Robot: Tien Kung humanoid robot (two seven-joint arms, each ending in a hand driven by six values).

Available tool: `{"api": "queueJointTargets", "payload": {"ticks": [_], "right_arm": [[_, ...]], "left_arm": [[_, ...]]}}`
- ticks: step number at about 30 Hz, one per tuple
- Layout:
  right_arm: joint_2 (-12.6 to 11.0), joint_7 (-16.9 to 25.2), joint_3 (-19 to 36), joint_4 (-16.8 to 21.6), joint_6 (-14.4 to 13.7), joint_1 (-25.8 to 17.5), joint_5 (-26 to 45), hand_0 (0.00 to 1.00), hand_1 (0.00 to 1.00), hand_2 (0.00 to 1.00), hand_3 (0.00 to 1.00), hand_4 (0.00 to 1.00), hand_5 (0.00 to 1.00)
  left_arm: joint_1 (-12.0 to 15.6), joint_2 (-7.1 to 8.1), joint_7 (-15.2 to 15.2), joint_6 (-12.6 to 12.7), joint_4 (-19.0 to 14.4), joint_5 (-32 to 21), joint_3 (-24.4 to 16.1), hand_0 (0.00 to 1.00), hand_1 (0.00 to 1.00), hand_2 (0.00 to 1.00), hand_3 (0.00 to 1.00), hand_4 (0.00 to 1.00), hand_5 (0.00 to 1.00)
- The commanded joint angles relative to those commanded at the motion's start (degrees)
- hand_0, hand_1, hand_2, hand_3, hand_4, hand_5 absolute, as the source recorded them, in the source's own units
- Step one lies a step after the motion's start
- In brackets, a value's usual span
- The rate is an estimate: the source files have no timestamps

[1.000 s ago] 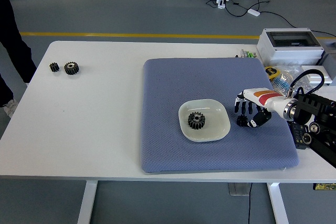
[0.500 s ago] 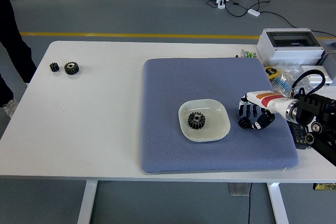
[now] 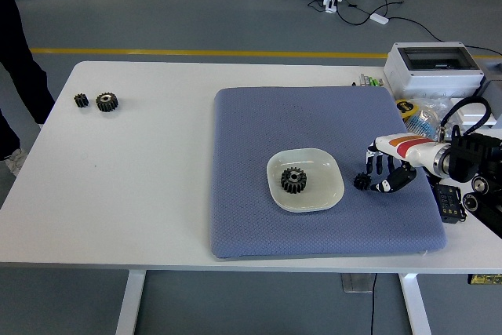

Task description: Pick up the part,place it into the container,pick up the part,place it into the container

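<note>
Since the earlier frame our right hand (image 3: 382, 175) has drawn back toward the right edge of the mat (image 3: 251, 225), now further from the dish (image 3: 329, 164) than before; its fingers (image 3: 375, 169) hang loosely curled and downward, and we see a small black gear held at their tips

Item, dish: pale, square with rounded corners, resting on the blue mat right of centre; position unchanged

Item, gear (image 3: 292, 180): black, lying flat inside the dish, left of its middle; unchanged

Item, two gears more: a small gear (image 3: 81, 100) and a larger gear (image 3: 107, 101), side by side near the far left corner of the table (image 3: 118, 186), just apart from each other and well apart from the mat; neither has shifted

Item, grey box (image 3: 436, 68): at the far right corner of the table, beyond the mat, as before

Item, person (image 3: 17, 60): a dark-clothed figure at the table's left end, in part out of frame, hands not seen

Item, our left arm: out of view
</note>
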Motion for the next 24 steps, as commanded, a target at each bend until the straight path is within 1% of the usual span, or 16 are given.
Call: {"api": "queueJointTargets", "payload": {"ticks": [3,4,9,10,14,15,16,21,22,24], "right_arm": [[-0.4,-0.6,0.9,1.6,0.3,-0.1,-2.0,0.216,0.391,0.52,0.619,0.993,0.263],[-0.5,-0.7,1.1,1.9,0.3,-0.1,-2.5,0.232,0.396,0.579,0.778,0.998,0.292],[-0.9,-1.5,2.2,4.1,0.4,-0.1,-4.9,0.232,0.396,0.579,0.778,0.998,0.292],[-0.9,-1.5,2.2,4.3,0.2,-0.1,-5.0,0.237,0.4,0.579,0.793,0.998,0.307],[-0.6,-1.3,1.3,4.0,-0.3,0.2,-4.6,0.237,0.4,0.579,0.793,0.998,0.307],[-0.4,-1.2,0.8,3.6,-0.5,0.2,-4.4,0.237,0.4,0.579,0.793,0.998,0.307],[-0.2,-1.2,0.4,3.3,-0.5,0.3,-4.2,0.253,0.423,0.598,0.781,0.998,0.315],[1.3,-0.5,-2.3,0.7,-1.4,1.0,-3.2,0.253,0.423,0.598,0.781,0.998,0.315],[1.6,-0.4,-2.9,0.0,-1.6,1.2,-3.1,0.361,0.485,0.647,0.676,0.998,0.312],[2.0,-0.2,-3.5,-0.7,-2.1,1.4,-2.9,0.361,0.485,0.647,0.676,0.998,0.312]], "left_arm": [[0.0,0.0,0.0,0.0,0.0,0.0,0.0,0.689,0.675,0.682,0.566,0.675,0.604],[0.0,0.0,0.0,0.0,0.0,0.0,0.0,0.689,0.674,0.682,0.566,0.675,0.604],[0.0,0.0,0.0,0.0,0.0,0.0,0.1,0.689,0.674,0.682,0.566,0.675,0.604],[0.0,0.0,0.0,0.0,0.0,0.0,0.1,0.689,0.674,0.683,0.567,0.675,0.604],[0.0,0.0,0.1,-0.1,0.0,0.0,0.1,0.689,0.674,0.683,0.567,0.675,0.604],[0.0,0.0,0.1,-0.1,0.0,0.0,0.1,0.689,0.674,0.683,0.567,0.675,0.604],[0.0,0.0,0.1,-0.1,0.0,0.0,0.1,0.689,0.674,0.683,0.567,0.675,0.604],[0.0,0.0,0.1,-0.1,0.0,0.0,0.2,0.689,0.674,0.683,0.567,0.675,0.604],[0.0,0.0,0.0,-0.1,0.0,-0.1,0.2,0.689,0.674,0.683,0.568,0.675,0.605],[-0.1,0.0,0.0,-0.1,0.0,-0.2,0.3,0.689,0.674,0.683,0.568,0.675,0.605]]}}
